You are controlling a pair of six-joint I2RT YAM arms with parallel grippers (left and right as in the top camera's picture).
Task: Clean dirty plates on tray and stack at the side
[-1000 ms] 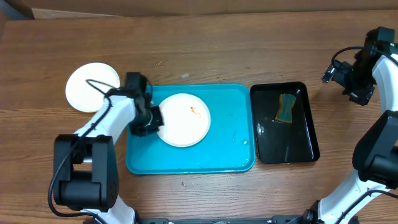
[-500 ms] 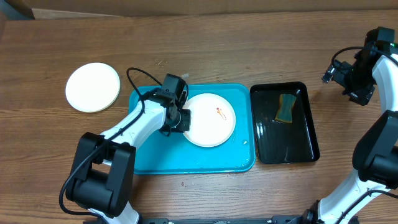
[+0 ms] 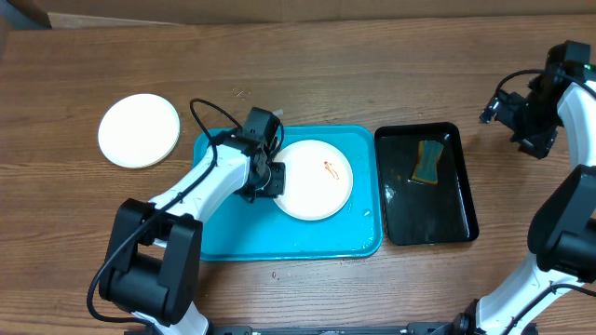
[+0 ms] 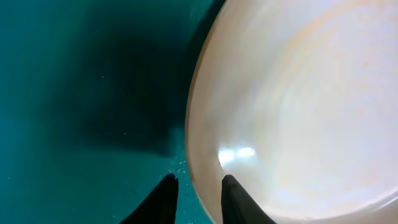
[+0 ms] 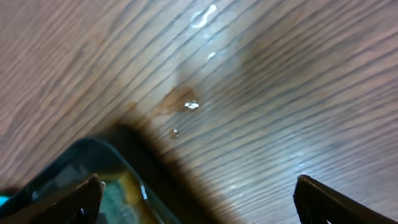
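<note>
L gripper (image 4: 198, 186) astride 9 o'clock rim of smeared white plate (image 3: 315, 180), at centre of tray (image 3: 279, 244), prob. set there for wiping. Fingers near-together; pinching or slack, cannot tell. R gripper (image 5: 198, 202) spread wide, parked 2 o'clock, clear of work.

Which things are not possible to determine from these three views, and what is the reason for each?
- Left wrist view: whether the left gripper clamps the plate at its rim or only straddles it; the bottom edge cuts the fingers off.
- Overhead view: how many plates the side stack holds; from straight above it looks like one disc.
- Right wrist view: what the black tray contains; only a blurred corner shows.
</note>
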